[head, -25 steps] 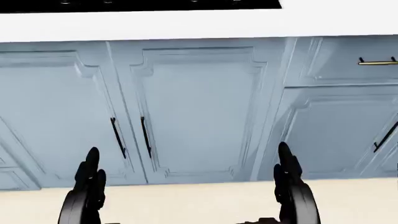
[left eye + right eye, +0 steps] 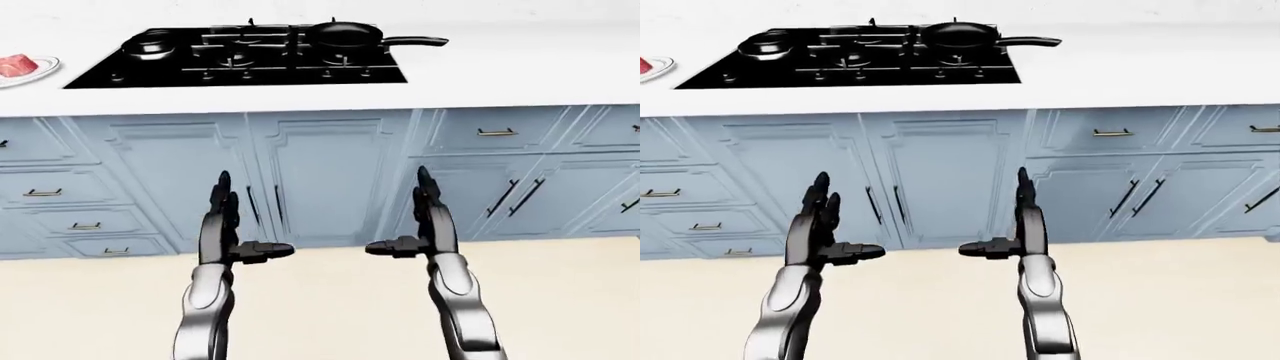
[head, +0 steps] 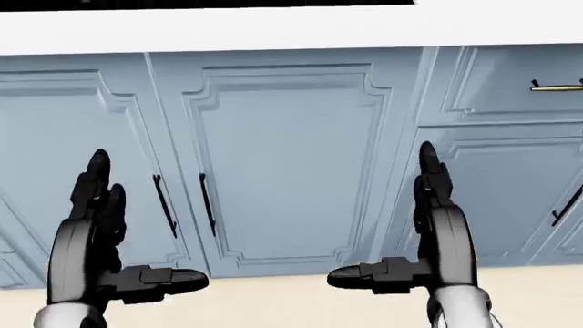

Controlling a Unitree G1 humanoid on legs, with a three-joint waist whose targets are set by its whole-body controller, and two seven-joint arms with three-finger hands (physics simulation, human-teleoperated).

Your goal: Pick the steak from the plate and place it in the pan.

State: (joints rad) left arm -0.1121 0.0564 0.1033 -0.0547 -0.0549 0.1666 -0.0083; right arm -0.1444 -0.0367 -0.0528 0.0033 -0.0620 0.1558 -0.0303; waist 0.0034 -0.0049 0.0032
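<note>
The red steak (image 2: pixel 17 66) lies on a white plate (image 2: pixel 40 75) at the far left of the white counter in the left-eye view. The black pan (image 2: pixel 345 35) with a long handle sits on the black stove (image 2: pixel 240 64) at the top centre. My left hand (image 2: pixel 232 225) and right hand (image 2: pixel 424 221) are both open and empty, fingers up and thumbs pointing inward, held low before the blue cabinet doors, well below the counter. They also show in the head view, left hand (image 3: pixel 100 232) and right hand (image 3: pixel 428 225).
A small black pot (image 2: pixel 152 45) sits on the stove's left burner. Blue cabinets (image 2: pixel 330 176) with drawers and dark handles run under the counter (image 2: pixel 500 75). Beige floor (image 2: pixel 330 315) lies below.
Both hands have risen in the head view and their thumbs now show. The cabinets look slightly larger, so the camera moved a little.
</note>
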